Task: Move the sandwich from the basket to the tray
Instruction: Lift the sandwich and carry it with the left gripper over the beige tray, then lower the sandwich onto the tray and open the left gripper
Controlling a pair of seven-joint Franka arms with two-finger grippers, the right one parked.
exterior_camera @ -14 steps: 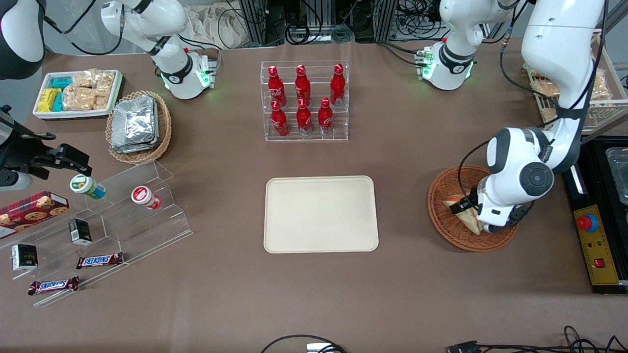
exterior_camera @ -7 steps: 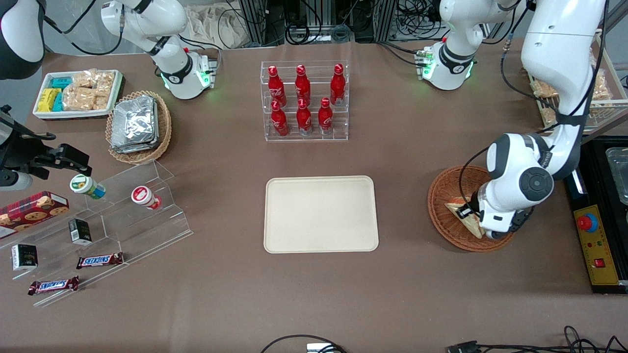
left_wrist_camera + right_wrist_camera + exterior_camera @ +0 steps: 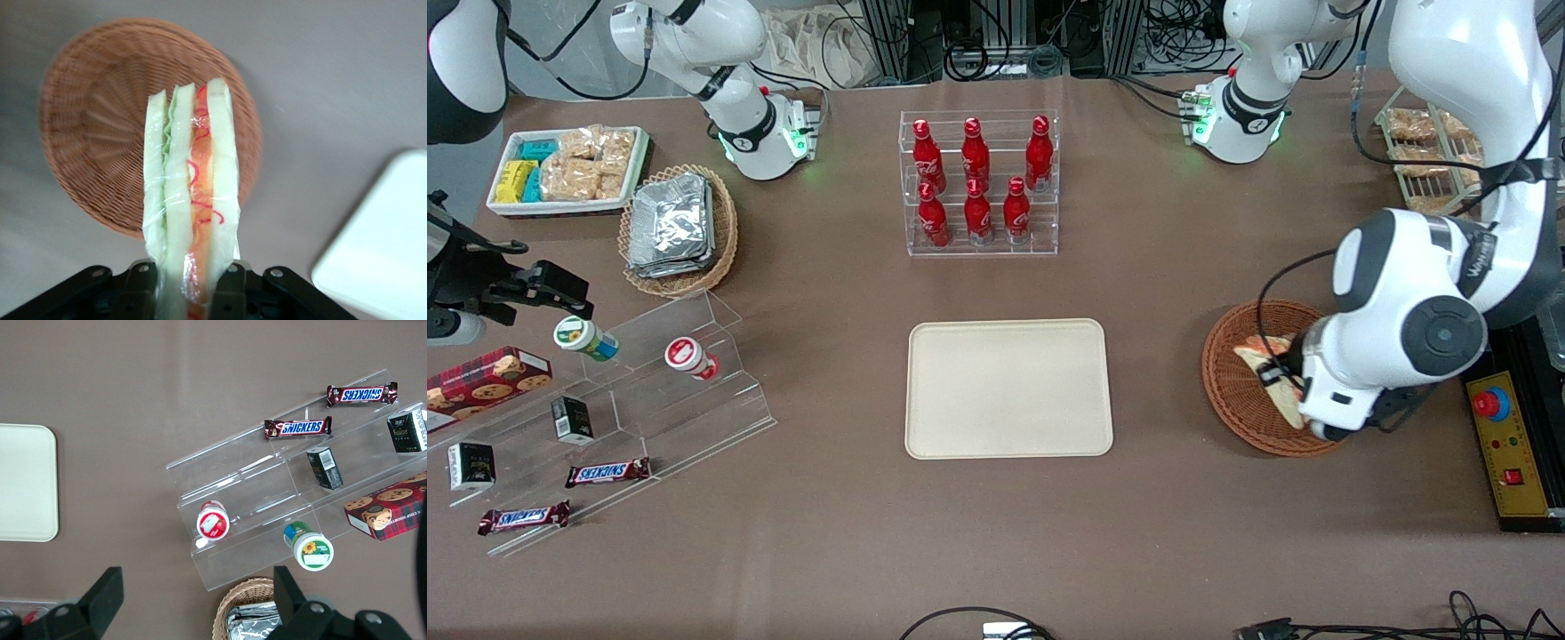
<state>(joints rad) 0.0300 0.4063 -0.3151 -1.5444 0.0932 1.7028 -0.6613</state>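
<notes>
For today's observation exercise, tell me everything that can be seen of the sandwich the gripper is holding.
The sandwich is a triangular wedge of pale white bread slices with green lettuce and orange-red filling between them, wrapped in clear film. The gripper is shut on it, a finger on each outer bread face, with the layered cut edge showing in the wrist view. It hangs lifted above the reddish-brown wicker basket, touching only the gripper as far as can be seen. The cream tray, nearer the table's middle, has nothing on it yet.

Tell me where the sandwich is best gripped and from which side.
Across its flat bread faces, near one end of the wedge, coming from above. The pincer is shut on the sandwich just so, layers upright between the fingers, lifted above the basket.
</notes>
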